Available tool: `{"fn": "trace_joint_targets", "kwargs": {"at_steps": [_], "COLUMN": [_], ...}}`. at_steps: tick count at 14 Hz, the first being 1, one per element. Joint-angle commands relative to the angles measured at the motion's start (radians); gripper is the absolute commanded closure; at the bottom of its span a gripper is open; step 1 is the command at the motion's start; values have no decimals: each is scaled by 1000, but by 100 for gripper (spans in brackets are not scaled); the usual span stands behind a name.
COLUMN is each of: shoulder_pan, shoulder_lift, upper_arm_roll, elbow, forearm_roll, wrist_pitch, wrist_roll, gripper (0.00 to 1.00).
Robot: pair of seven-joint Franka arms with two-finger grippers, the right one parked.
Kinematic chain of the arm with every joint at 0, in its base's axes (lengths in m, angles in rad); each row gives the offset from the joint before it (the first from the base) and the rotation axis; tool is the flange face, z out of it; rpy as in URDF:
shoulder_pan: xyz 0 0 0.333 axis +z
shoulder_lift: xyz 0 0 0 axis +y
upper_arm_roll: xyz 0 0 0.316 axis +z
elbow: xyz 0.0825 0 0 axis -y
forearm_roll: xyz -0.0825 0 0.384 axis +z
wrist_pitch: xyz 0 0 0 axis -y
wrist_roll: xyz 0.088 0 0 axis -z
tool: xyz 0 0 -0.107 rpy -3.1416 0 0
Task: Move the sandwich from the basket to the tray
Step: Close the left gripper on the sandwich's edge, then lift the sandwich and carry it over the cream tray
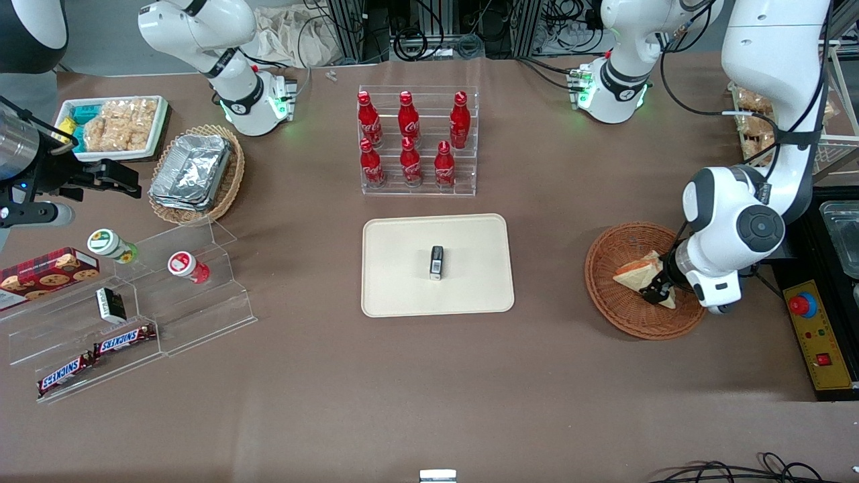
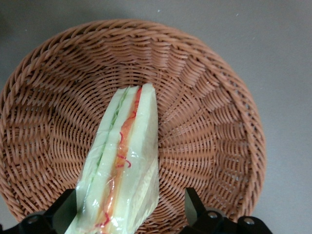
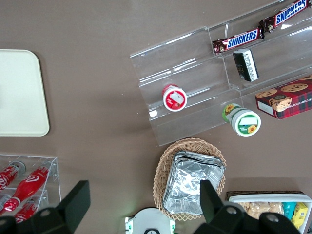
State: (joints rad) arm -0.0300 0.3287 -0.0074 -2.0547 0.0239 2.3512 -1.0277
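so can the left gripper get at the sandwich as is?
Probably yes. The left gripper is down in the wicker basket, open, fingers on either side of the sandwich; nothing else lies between them.

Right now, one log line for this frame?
phase: grasp approach | gripper: open, straddling sandwich | sandwich: in basket, not lifted | tray: holds small dark box, no sandwich

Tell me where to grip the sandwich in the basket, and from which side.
Grip the sandwich across its two flat bread faces, coming down from above. It stands on edge in the basket, filling edge up, and the open hand already straddles its wide end.
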Motion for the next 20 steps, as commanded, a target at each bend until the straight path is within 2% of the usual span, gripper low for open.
{"fn": "trace_joint_targets", "kwargs": {"at_steps": [1, 4, 8, 10, 11, 12, 13, 18, 20], "shoulder_pan": [-1, -1, 4, 4, 4, 4, 4, 1, -7], "shoulder_lift": [-45, -42, -30, -10, 1, 7, 9, -2, -23], "upper_arm_roll": [-3, -5, -2, -2, -2, -2, -2, -5, -9], "elbow": [33, 24, -97, -93, -76, -65, -59, -12, 62], "forearm_roll": [7, 17, 17, 5, 1, -1, 1, 1, 2], "wrist_pitch": [-106, -112, 78, 97, 97, 97, 97, 80, -36], "wrist_roll": [-34, -37, -37, -38, -41, -63, -81, -98, -95], "gripper": [0, 0, 0, 0, 17, 67, 100, 100, 100]}}
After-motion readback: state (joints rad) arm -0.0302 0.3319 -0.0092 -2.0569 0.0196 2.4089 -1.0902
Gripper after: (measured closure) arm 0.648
